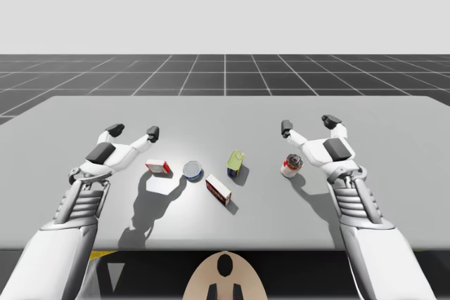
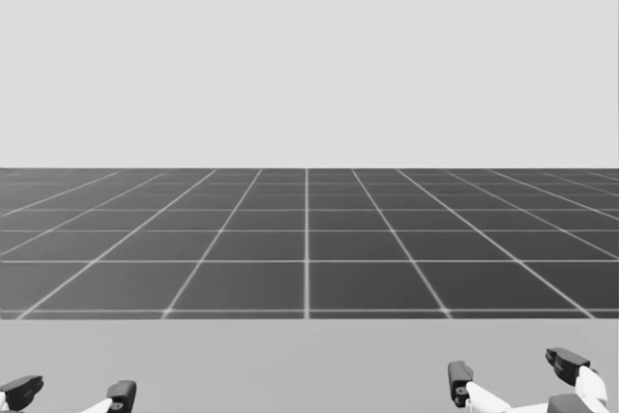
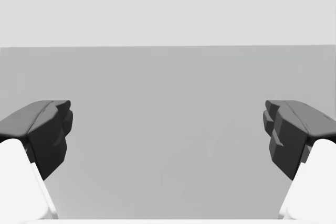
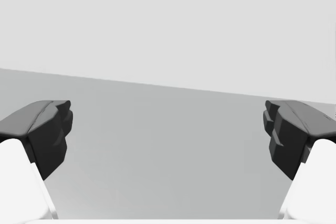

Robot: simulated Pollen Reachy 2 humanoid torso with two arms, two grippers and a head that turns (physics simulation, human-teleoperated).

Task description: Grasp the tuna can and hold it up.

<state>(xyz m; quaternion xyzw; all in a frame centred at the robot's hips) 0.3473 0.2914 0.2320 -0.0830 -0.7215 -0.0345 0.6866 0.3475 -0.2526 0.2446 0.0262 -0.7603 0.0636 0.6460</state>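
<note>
High view: my left claw hangs over the grey table, fingers spread wide, nothing btwn them. The tuna can, a low round tin w/ a blue side, lies flat on the table. It is nearer my body than that claw, off to its right, and apart from it. A small red box sits just left of the tin. A long red-and-white box lies just right of the tin and nearer me. Further right a green-and-yellow box stands upright. My right claw hangs beyond the group's right end, also spread wide and empty, well apart from the tuna can. A red-and-white can stands upright beside the right arm's wrist, on its inner side, nearer me than the fingertips. Wrist views: each claw's dark fingertips stand far apart, w/ grey table ahead. Head view: tips of both claws at the lower edge, table edge and dark grid floor beyond.
</note>
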